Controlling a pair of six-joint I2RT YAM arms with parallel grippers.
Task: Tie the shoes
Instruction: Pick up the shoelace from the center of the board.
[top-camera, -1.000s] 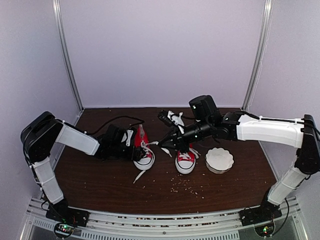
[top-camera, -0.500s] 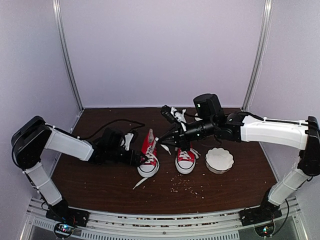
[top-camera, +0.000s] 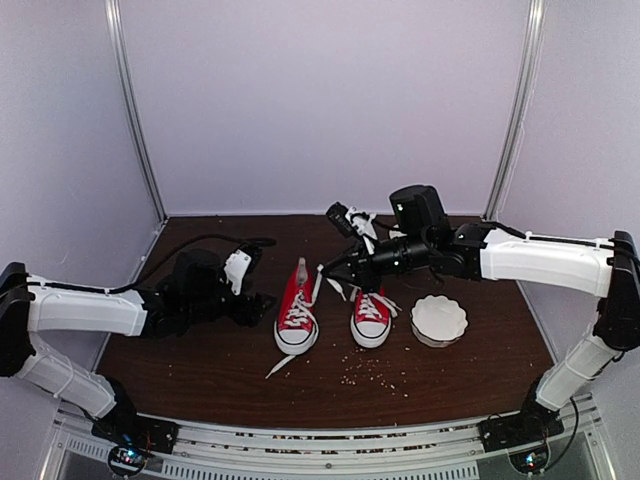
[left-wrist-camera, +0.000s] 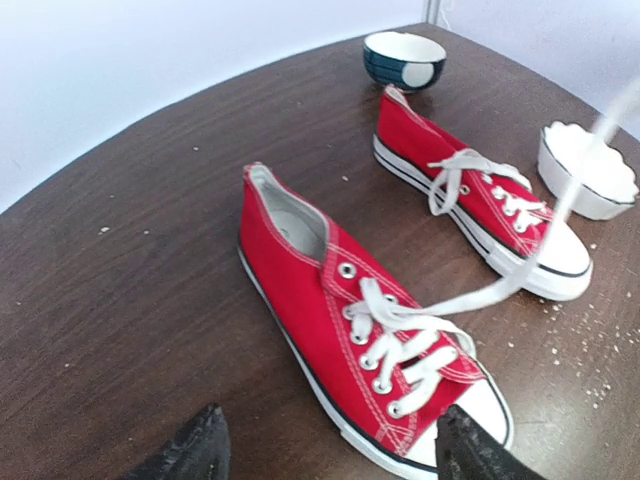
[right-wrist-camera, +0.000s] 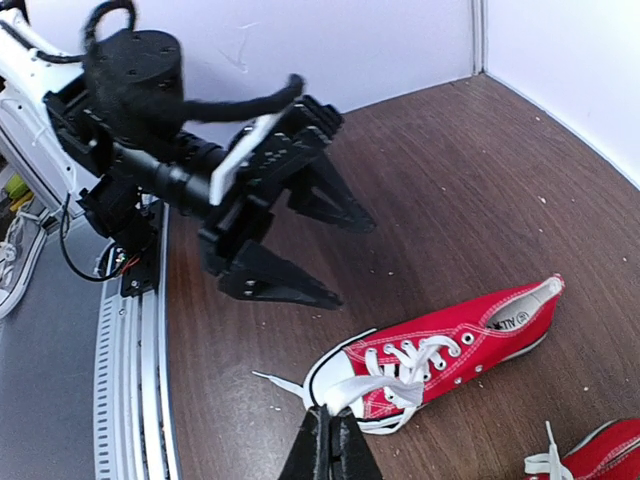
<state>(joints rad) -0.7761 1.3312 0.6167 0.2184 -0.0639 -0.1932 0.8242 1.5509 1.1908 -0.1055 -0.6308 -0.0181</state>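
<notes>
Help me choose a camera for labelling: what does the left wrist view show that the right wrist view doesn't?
Only left wrist: a dark blue ceramic bowl and a white fluted dish. Only right wrist: the whole open left gripper, and the right gripper shut on a white lace. Both: the two red canvas sneakers and that lace.

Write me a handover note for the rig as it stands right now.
Left gripper: open, empty, low beside the left-hand shoe.
Right gripper: shut on that shoe's lace, drawn up and off to the side.
Right-hand shoe: stands alongside, toes toward the arms, laces loose.
Done: nothing tied; no bow on either shoe.
Left: tie both shoes.
</notes>
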